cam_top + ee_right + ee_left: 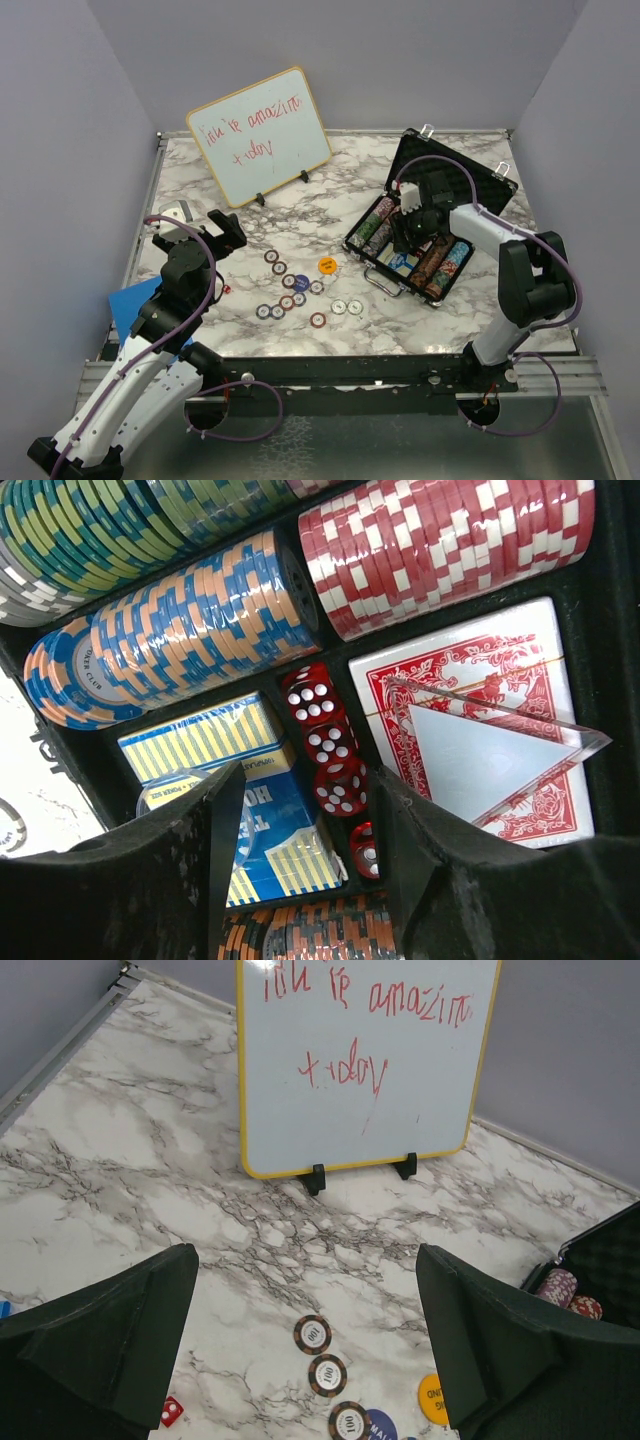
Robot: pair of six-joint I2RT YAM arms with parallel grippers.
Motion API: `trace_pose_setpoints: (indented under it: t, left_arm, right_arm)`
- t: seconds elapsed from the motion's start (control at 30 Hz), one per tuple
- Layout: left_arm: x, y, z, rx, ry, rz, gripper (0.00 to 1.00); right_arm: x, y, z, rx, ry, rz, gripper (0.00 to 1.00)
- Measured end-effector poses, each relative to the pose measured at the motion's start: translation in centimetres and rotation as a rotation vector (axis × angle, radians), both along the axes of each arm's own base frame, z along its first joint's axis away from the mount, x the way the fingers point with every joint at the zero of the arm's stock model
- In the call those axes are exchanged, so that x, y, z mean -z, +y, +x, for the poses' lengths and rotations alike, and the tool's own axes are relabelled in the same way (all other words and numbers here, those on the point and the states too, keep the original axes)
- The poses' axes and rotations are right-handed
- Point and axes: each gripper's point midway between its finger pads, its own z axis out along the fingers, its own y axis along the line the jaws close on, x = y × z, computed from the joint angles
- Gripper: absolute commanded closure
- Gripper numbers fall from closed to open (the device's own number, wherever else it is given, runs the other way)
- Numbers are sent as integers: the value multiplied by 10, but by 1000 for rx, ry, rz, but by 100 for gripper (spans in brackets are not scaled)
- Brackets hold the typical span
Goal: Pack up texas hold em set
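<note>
Right gripper [310, 776] parted over red dice [310, 705] in foam-lined black briefcase [420, 152]; left gripper [305, 1260] wide open

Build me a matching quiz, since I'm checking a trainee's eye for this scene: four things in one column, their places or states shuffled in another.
Things:
1. whiteboard
2. orange-yellow disc
3. red dice
4. briefcase

Places or states:
A. lined up in a slot between two card decks
B. lid open, on the right side
C. propped upright at the back
D. flat on the table beside loose chips

Pairs: 1-C, 2-D, 3-A, 4-B.
</note>
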Motion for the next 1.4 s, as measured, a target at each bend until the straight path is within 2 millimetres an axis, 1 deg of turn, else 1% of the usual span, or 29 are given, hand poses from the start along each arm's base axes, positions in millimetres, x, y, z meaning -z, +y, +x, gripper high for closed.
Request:
trace_pose_setpoints:
  t: [0.33,0.53,0.63,0.73,0.87,0.97,1.03,1.1,1.17,1.23,1.3,1.33,1.4]
  left_arm:
    - [0,0,0,0,0,1,1]
    - [0,0,0,0,0,0,1]
    - [0,0,0,0,0,1,1]
    - [0,0,0,0,0,1,1]
    - [0,0,0,0,1,1,1]
    - [0,0,0,0,1,1,1]
    - [0,0,0,0,1,0,1]
    - [0,0,0,0,1,0,1]
    - [0,0,0,0,1,0,1]
    - [0,0,0,1,2,0,1]
    - [1,0,0,1,4,1,1]
    - [1,-1,1,1,5,2,1]
    - [2,-1,1,1,9,4,1]
  right_arm:
    - [2,2,-2,12,48,58,41]
    - [2,4,-2,35,75,81,29]
    - [-1,5,-2,50,82,84,26]
    - [-8,7,4,62,70,91,24]
    - [-27,7,25,75,-3,93,24]
    - [-41,6,30,79,-45,97,25]
    - [-51,5,31,85,-72,100,27]
    - [-62,4,32,91,-101,103,33]
    - [-71,2,33,118,-125,105,42]
    - [-76,-3,34,175,-140,102,58]
    - [-77,-9,32,249,-139,94,69]
    - [-74,-12,30,290,-130,91,71]
    - [-66,-17,24,363,-101,88,71]
